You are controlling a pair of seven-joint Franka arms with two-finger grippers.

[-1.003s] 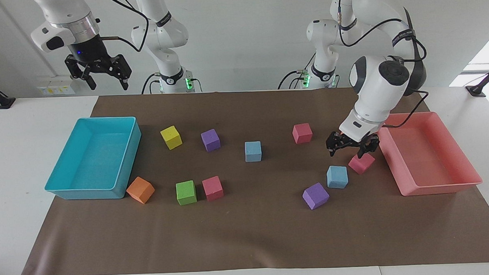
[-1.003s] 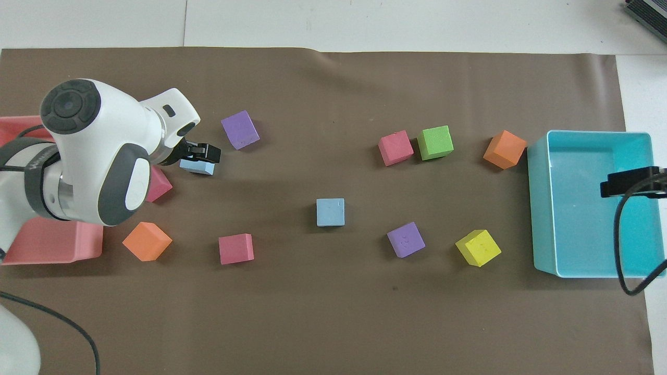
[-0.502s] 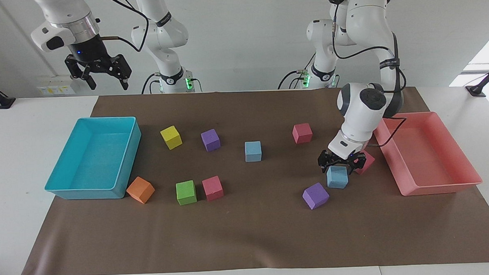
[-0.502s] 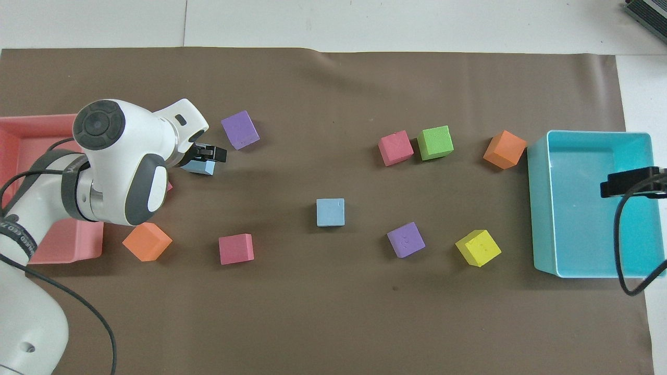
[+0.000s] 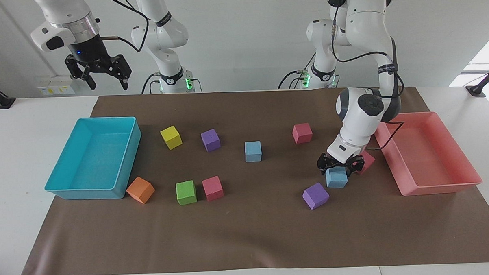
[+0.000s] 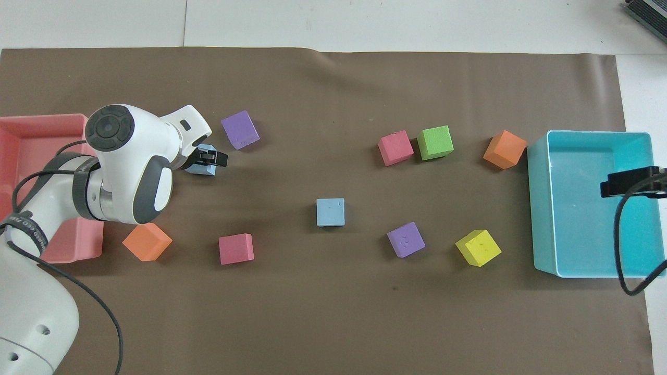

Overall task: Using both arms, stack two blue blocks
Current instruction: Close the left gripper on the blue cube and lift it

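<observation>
One blue block [image 5: 337, 178] lies toward the left arm's end of the table, and its edge shows in the overhead view [image 6: 199, 167]. My left gripper [image 5: 340, 166] is down at this block, open, with a finger on either side of its top; it also shows from above [image 6: 207, 158]. The second blue block [image 5: 253, 151] sits alone mid-table [image 6: 330, 212]. My right gripper [image 5: 100, 75] is open and empty, waiting high up over the cyan tray [image 6: 630, 182].
A pink cube [image 5: 367, 161] and a purple cube [image 5: 315, 195] lie close to the left gripper. The pink tray [image 5: 437, 185] is beside them. The cyan tray [image 5: 86, 194] is at the right arm's end, with several other coloured cubes between.
My left gripper was already over the blue block and came down around its top. The right arm has not moved.
</observation>
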